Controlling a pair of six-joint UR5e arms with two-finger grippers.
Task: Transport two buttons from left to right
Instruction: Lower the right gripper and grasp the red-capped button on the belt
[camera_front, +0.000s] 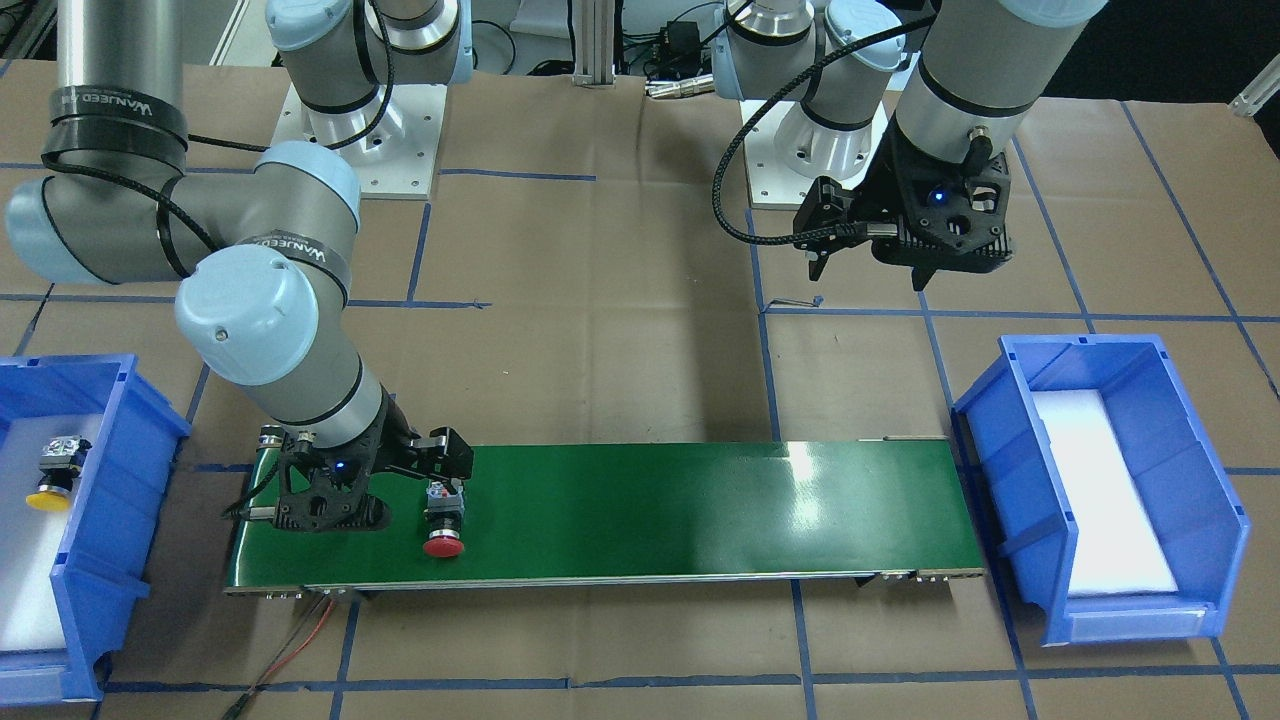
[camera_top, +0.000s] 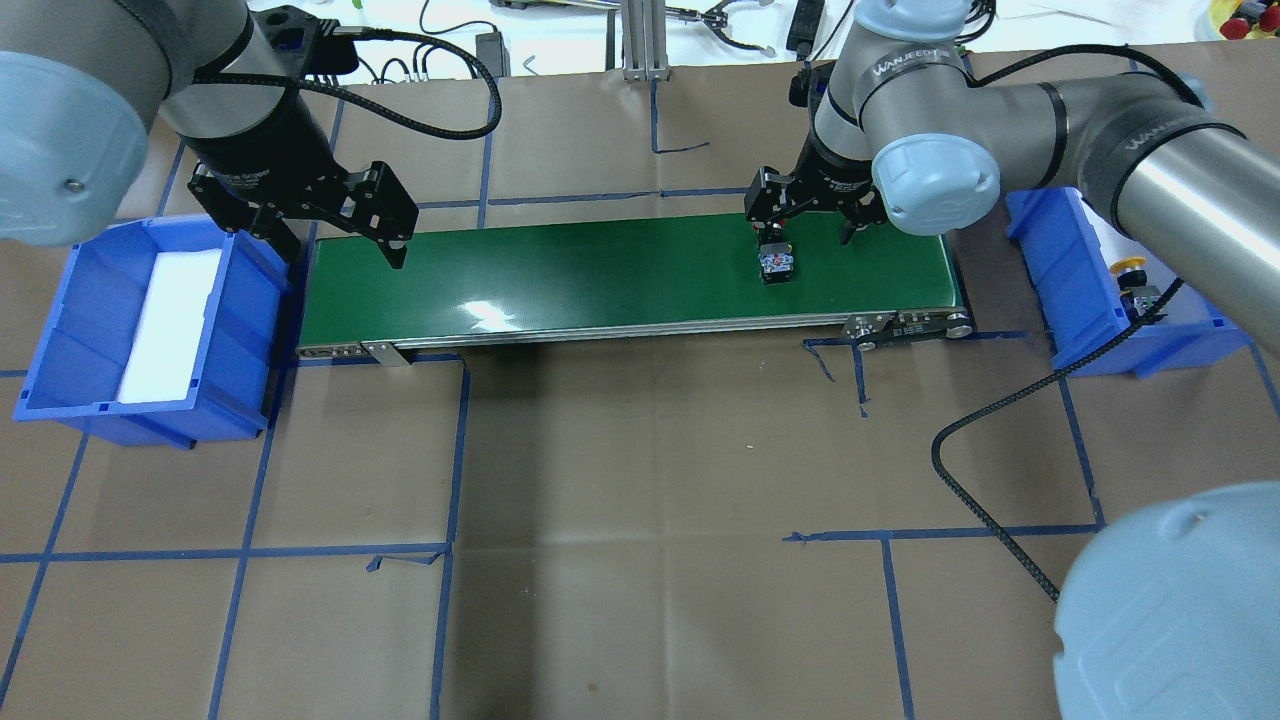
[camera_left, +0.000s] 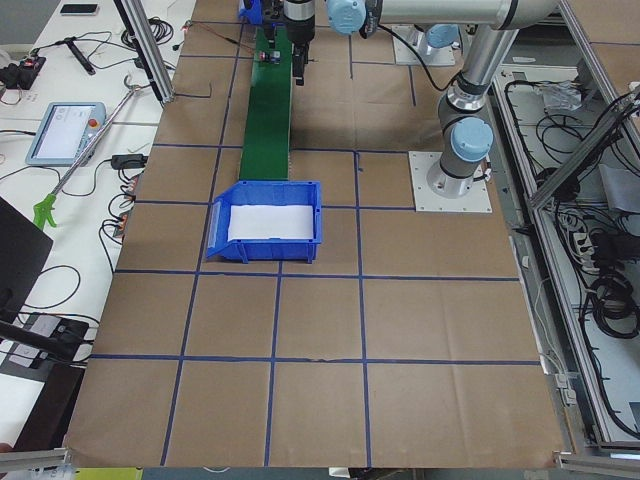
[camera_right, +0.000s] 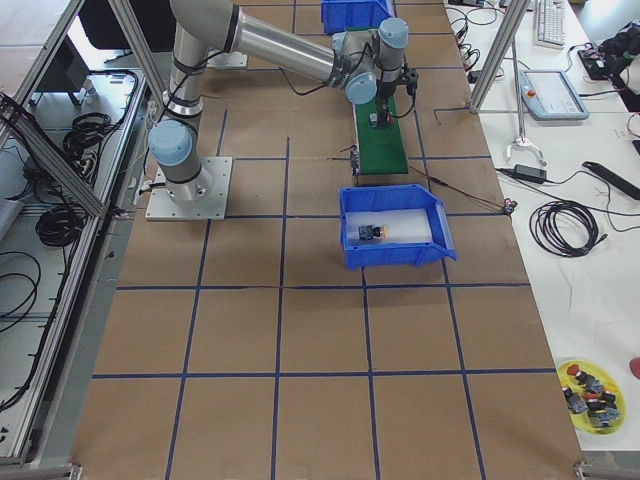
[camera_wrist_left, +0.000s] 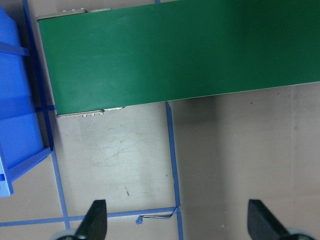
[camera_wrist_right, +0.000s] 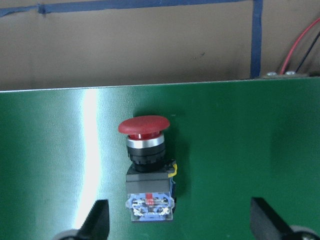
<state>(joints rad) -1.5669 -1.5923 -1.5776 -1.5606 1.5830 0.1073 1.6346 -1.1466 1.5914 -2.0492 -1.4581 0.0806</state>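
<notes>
Red button (camera_wrist_right: 147, 167) on its side at the right end of the green belt (camera_front: 650, 510), just below the right gripper (camera_wrist_right: 180, 220), fingers wide apart. Yellow button (camera_front: 55, 472) in the right blue bin (camera_front: 110, 480). Left gripper (camera_wrist_left: 175, 220) also spread, near the belt's left end.

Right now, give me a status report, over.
Left pincer open, empty, near left end of belt. Right pincer open beside red button, lying on belt. Yellow button already in right bin. No obstruction seen.
</notes>
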